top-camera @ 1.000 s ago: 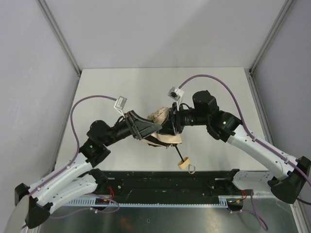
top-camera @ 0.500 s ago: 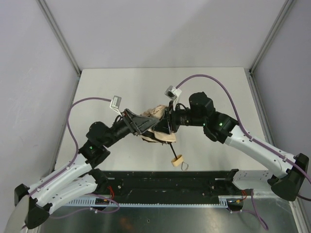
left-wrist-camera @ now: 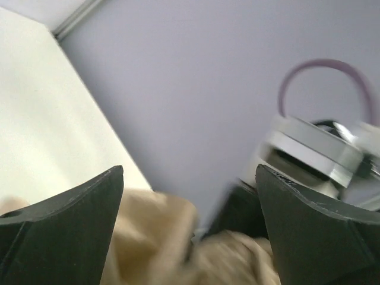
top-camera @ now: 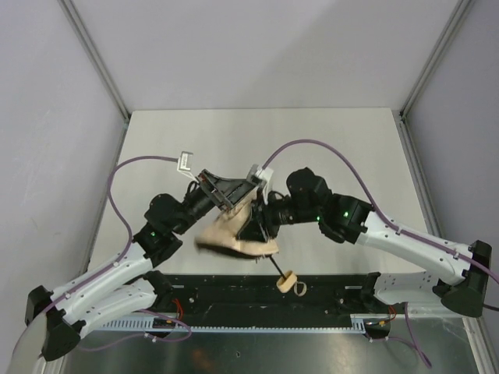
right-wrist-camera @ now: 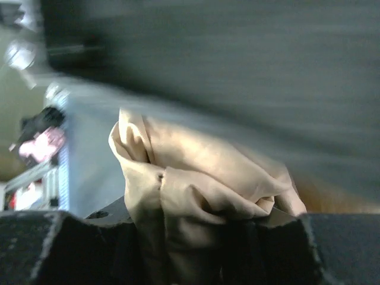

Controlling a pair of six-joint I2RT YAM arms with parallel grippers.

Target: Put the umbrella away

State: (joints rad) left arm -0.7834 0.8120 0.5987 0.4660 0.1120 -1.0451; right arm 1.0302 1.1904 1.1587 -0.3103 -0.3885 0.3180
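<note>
Claw (right-wrist-camera: 184, 240) on leftward-reaching right arm (top-camera: 394, 234) apparently clamps umbrella (right-wrist-camera: 196, 172).

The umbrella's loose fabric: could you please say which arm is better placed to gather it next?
Left, likely: the left gripper is open around the fabric; the right gripper holds the umbrella.

the umbrella (top-camera: 228, 238) is soft, matt, creased tan cloth with a pale wooden handle (top-camera: 287, 280).

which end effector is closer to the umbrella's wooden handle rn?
Right. The right end effector grips the fabric just up the shaft from the handle; the left end effector hangs open farther off, at the fabric's far side.
</note>
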